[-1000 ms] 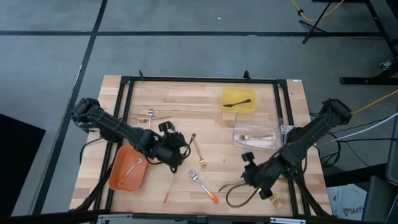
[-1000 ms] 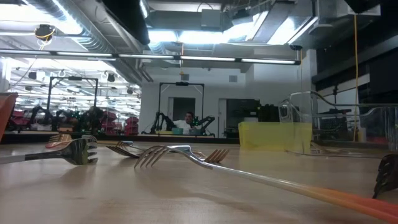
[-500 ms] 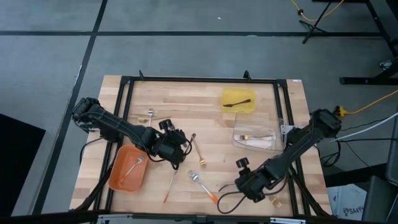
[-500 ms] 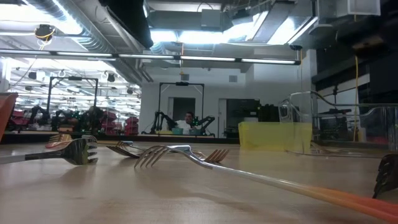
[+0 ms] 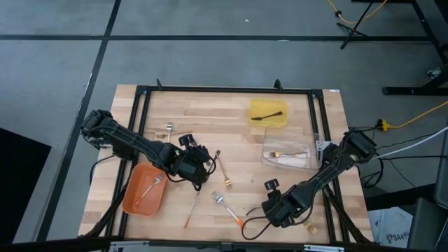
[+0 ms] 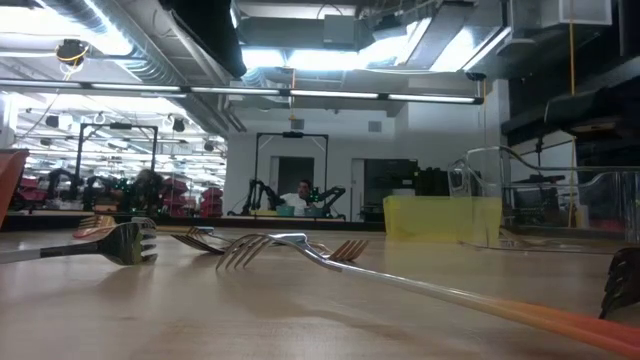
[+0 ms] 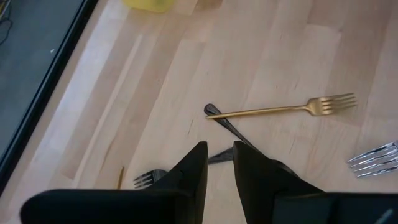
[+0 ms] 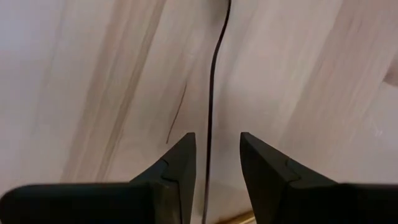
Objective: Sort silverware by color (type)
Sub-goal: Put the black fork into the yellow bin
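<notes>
High view: three trays point(image 5: 268, 112)

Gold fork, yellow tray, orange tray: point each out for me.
gold fork point(image 7: 281, 110), left wrist view, mid-handle
yellow tray point(image 5: 269, 122), high view, near rim
orange tray point(image 5: 133, 198), high view, bare floor

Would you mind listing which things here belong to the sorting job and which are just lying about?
Job:
- gold fork
- dark utensil
- orange-handled fork
- orange tray, yellow tray, clear tray
- left gripper, right gripper, both open

Lying about:
- black cable
</notes>
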Tool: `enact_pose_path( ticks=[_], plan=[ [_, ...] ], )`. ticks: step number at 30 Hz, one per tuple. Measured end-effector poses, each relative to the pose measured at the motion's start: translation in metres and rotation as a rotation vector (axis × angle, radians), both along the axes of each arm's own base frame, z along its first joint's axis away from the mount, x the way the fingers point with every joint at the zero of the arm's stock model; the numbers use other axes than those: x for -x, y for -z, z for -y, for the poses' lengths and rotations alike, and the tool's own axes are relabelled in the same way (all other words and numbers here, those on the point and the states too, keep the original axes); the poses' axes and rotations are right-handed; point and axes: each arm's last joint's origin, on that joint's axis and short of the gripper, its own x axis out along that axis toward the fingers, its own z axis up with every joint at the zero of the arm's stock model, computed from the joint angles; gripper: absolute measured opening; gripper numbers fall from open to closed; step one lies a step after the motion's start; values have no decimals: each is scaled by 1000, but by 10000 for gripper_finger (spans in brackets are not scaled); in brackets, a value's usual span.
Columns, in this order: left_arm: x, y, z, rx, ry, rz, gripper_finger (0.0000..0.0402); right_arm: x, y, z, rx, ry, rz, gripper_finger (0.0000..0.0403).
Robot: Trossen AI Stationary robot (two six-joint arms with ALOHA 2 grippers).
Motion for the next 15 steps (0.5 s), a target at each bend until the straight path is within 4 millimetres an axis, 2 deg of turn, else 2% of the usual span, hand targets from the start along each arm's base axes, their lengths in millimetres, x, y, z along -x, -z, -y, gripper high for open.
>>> enact_pose_path(
  ticks=[7, 15],
  plan=[
    [0, 0, 0, 0, 0, 1, 71, -1, 10, -1, 9, 40, -30, 115],
    [0, 0, 0, 1, 0, 3, 71, -1, 10, -1, 10, 43, -33, 115]
  ],
)
